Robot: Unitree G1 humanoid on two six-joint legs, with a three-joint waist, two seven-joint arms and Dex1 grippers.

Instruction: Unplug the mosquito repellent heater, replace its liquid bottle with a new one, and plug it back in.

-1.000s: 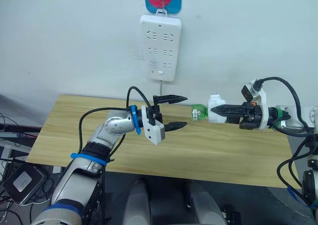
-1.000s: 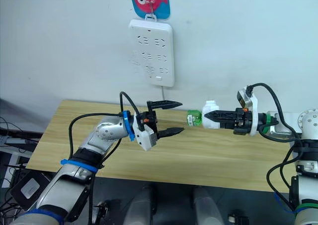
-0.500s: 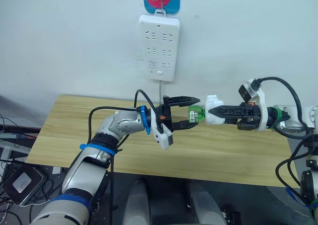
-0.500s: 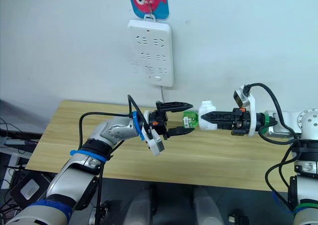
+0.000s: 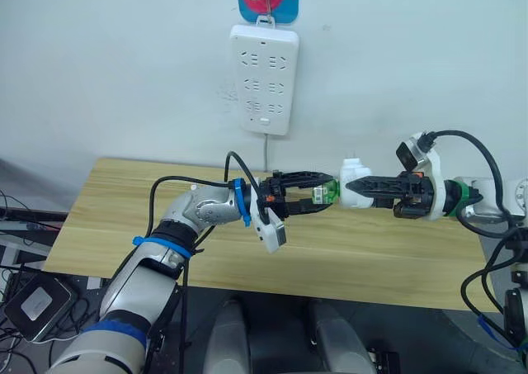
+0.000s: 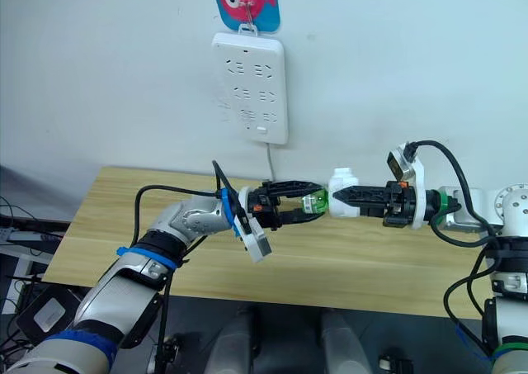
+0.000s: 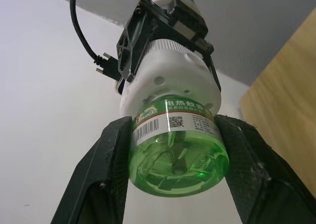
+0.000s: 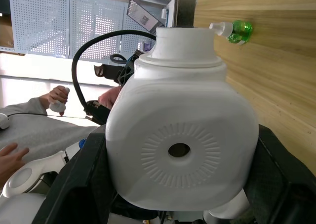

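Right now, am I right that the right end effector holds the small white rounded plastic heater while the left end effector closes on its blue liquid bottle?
Not quite: the liquid bottle is clear green, not blue, as the left wrist view shows. The rest stands: the right end effector holds the small white rounded plastic heater, and the left end effector closes on the bottle.

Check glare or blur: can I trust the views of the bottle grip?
Left wrist view: green bottle sharp, its label readable, between both fingers. Right wrist view: heater sharp, bright backlit window behind. Eye views: evenly lit, left gripper slightly soft.
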